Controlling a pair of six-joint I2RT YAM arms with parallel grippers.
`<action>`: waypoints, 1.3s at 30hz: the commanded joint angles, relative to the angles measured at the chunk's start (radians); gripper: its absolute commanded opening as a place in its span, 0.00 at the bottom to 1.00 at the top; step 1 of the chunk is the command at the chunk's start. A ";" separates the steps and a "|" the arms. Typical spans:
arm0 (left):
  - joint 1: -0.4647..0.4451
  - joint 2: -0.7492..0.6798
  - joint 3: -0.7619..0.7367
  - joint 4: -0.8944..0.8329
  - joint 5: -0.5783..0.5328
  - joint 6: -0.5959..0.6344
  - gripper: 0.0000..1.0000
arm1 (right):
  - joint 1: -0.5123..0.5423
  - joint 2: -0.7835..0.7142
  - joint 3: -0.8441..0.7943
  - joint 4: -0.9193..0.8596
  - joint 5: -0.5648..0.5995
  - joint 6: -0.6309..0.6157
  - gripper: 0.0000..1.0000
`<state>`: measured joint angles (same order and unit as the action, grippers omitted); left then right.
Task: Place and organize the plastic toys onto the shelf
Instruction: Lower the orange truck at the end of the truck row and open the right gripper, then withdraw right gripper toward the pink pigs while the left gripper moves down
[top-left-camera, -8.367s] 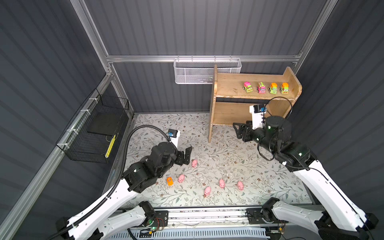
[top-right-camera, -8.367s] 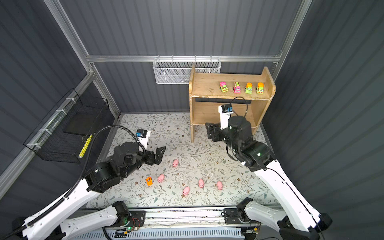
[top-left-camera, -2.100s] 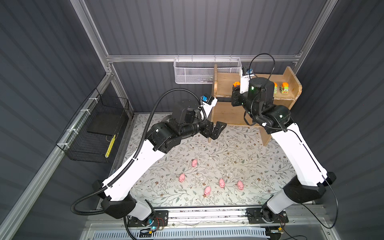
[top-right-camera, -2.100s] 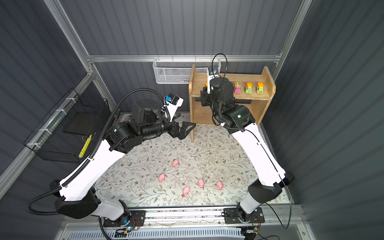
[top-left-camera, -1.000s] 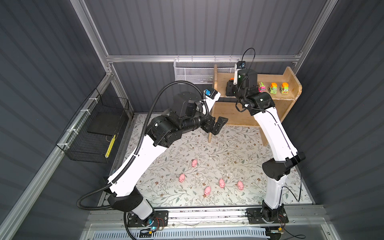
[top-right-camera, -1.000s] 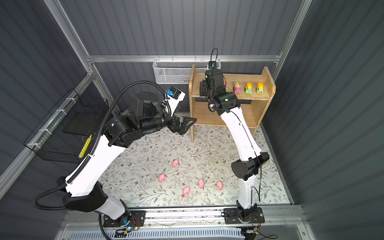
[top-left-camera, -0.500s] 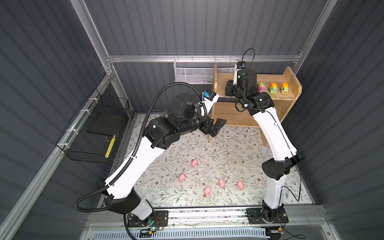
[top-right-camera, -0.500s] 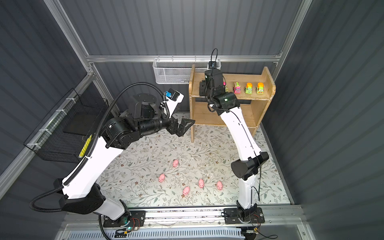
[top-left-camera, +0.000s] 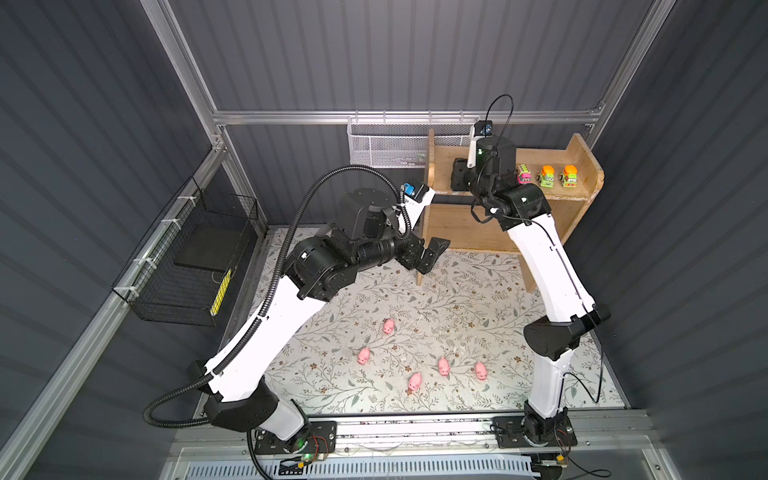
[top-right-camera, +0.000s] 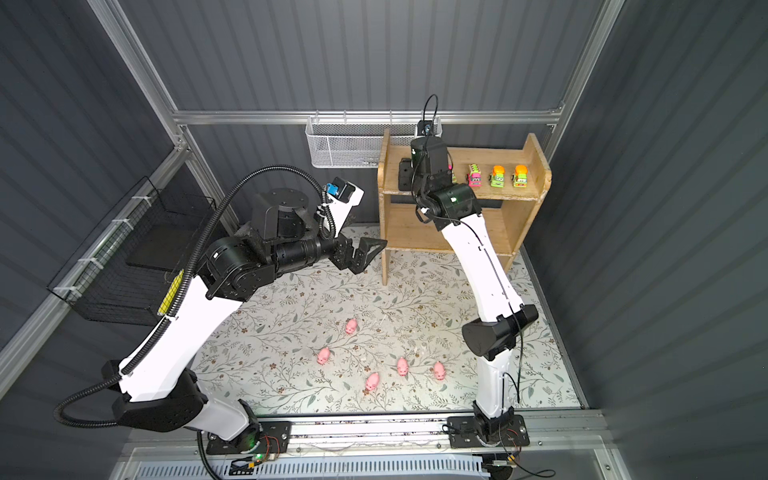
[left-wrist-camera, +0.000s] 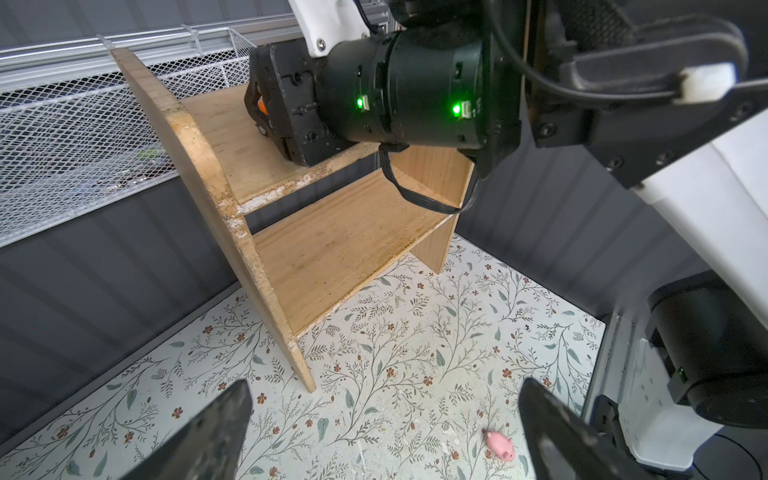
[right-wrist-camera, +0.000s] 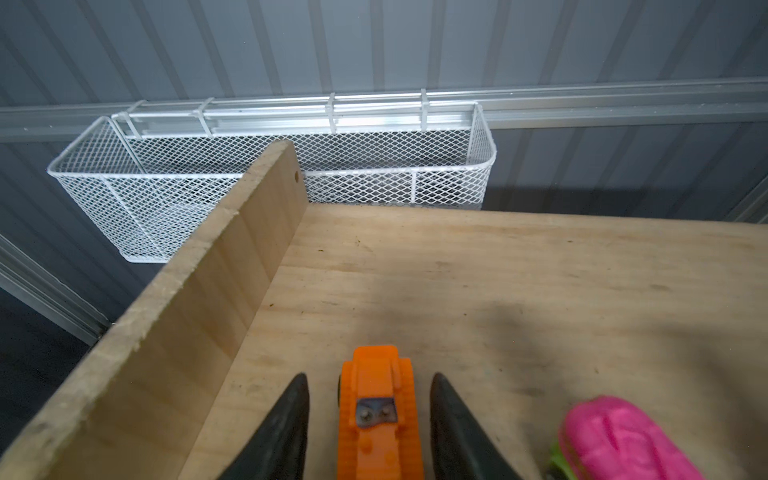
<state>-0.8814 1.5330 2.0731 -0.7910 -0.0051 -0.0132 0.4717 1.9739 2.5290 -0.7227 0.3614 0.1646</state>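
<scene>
Your right end effector (right-wrist-camera: 369, 376) sits open, jaws clear either side of the orange plastic toy truck (right-wrist-camera: 376, 399) on the top tier of the light wooden shelf (right-wrist-camera: 498, 270), so retract straight out without clipping it or the pink toy car (right-wrist-camera: 615, 436) alongside.

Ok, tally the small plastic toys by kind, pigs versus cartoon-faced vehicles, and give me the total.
Pink plastic pigs, on the floral mat: 5
Cartoon-faced plastic vehicles, on the wooden shelf, top tier: 5
Total: 10
</scene>
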 joint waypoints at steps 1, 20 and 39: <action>-0.002 -0.031 -0.009 0.013 -0.013 0.022 1.00 | -0.006 0.009 0.029 0.002 -0.009 0.002 0.51; -0.002 -0.096 -0.096 0.039 -0.059 -0.006 1.00 | -0.002 -0.231 -0.069 0.014 0.015 -0.028 0.61; -0.004 -0.373 -0.760 0.283 0.024 -0.248 1.00 | 0.069 -1.025 -1.253 0.078 -0.002 0.205 0.77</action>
<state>-0.8825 1.1938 1.3987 -0.5705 -0.0154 -0.1902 0.5213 1.0122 1.3781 -0.6468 0.3733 0.2897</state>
